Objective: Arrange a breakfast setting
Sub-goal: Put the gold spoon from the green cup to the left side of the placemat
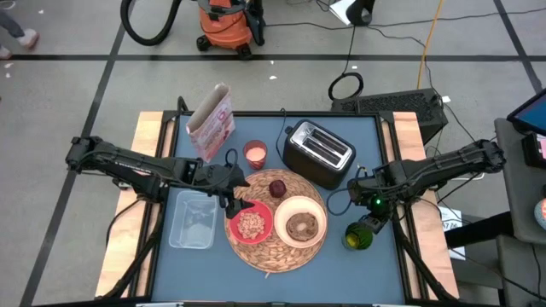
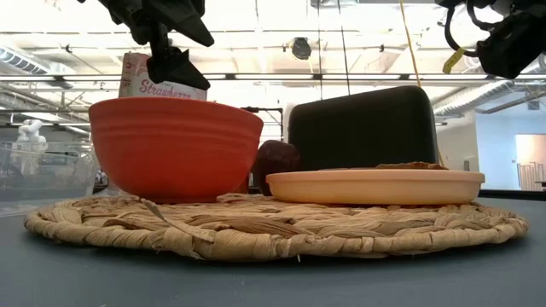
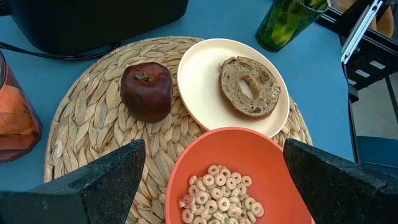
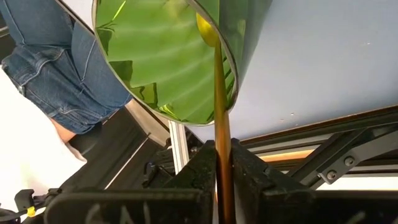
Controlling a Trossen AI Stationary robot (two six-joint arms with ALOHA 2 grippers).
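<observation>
A round straw mat (image 1: 273, 251) lies in the middle of the table. On it stand a red bowl (image 1: 268, 230) of cereal, a cream plate (image 1: 300, 203) with a browned round toast (image 1: 301, 226), and a dark red fruit (image 1: 278, 188). My left gripper (image 3: 224, 180) is open and hovers above the bowl (image 3: 249, 140), one finger to each side of it, touching nothing. My right gripper (image 4: 222, 168) is above a green glass (image 1: 360, 234) at the mat's right and is shut on a slim gold spoon (image 4: 219, 93). My right gripper pinches the spoon's handle (image 4: 222, 146) between its two fingers, which point down toward the green glass (image 4: 161, 62). The spoon runs on straight out from the fingertips. Its bowl end (image 4: 208, 30) is within the glass's mouth.
A black toaster (image 1: 317, 153), a glass with a pink drink (image 1: 255, 154) and a strawberry carton (image 1: 212, 124) stand behind the mat. A clear plastic container (image 1: 192, 220) lies left of it. A person in jeans (image 4: 56, 74) is past the table's front edge.
</observation>
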